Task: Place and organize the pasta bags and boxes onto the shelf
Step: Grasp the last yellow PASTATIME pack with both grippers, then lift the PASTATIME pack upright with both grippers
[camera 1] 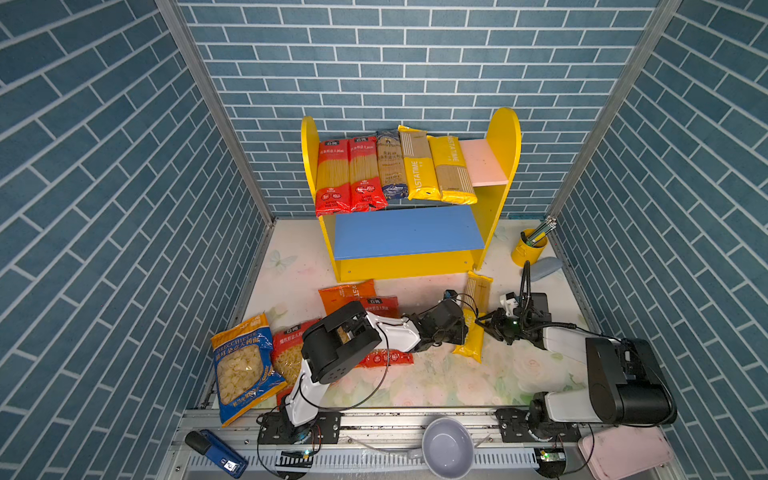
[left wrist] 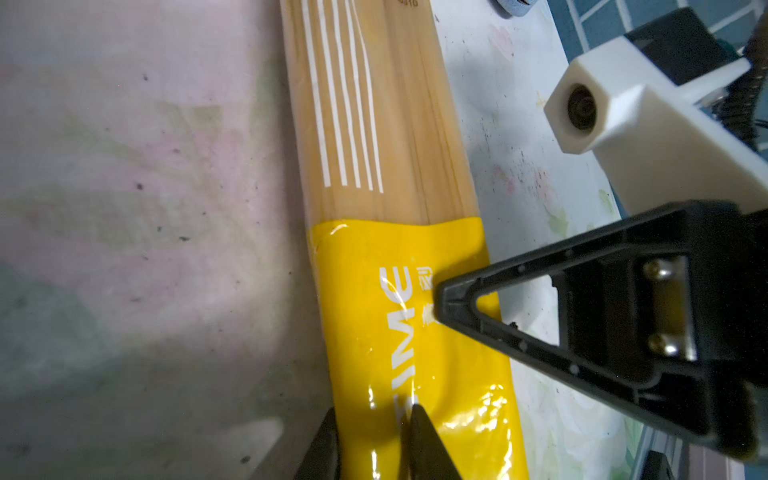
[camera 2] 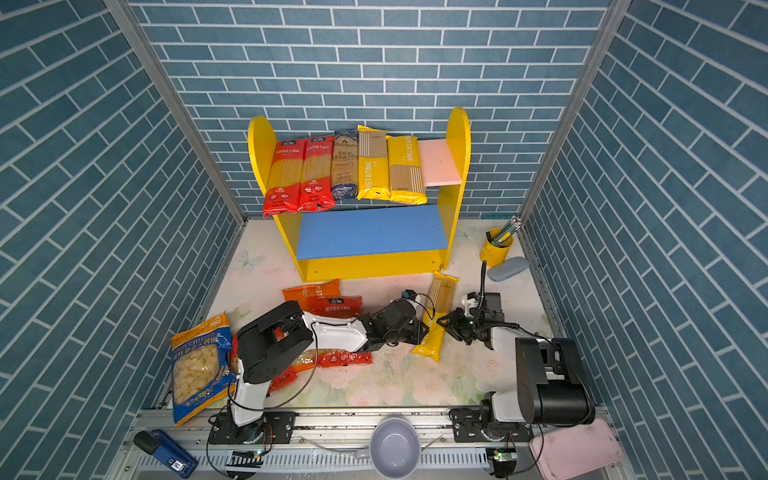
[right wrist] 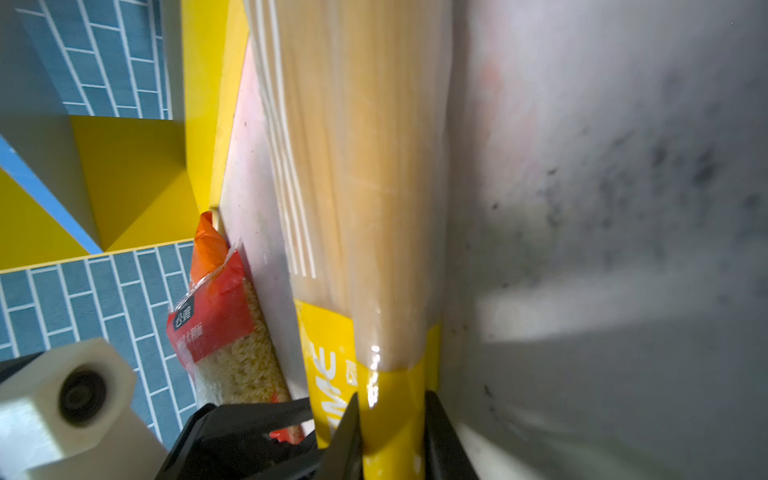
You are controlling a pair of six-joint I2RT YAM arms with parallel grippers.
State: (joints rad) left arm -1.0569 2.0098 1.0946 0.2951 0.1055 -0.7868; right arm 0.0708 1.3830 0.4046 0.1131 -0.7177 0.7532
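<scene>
A yellow spaghetti pack [camera 1: 473, 345] [camera 2: 431, 347] lies on the table in front of the shelf [camera 1: 505, 137], and both grippers hold it. My left gripper [camera 1: 462, 331] [left wrist: 374, 419] is shut on its yellow half from the left. My right gripper [camera 1: 484, 323] [right wrist: 390, 411] is shut on the same pack [right wrist: 361, 208] from the right. Two red, one dark-blue and two yellow spaghetti packs [camera 1: 415, 166] lie side by side on the pink upper board [camera 1: 484, 162]. The blue lower board [camera 1: 407, 232] is bare. An orange bag [camera 1: 347, 291], red bags [camera 1: 378, 307] and a blue-orange bag [camera 1: 241, 365] lie at the front left.
A yellow pen cup [camera 1: 530, 245] and a grey case [camera 1: 544, 268] stand at the back right. On the front rail are a lavender bowl [camera 1: 448, 446], a pink board [camera 1: 623, 453] and a blue device [camera 1: 216, 451]. My left arm lies over a red pack [camera 1: 386, 357].
</scene>
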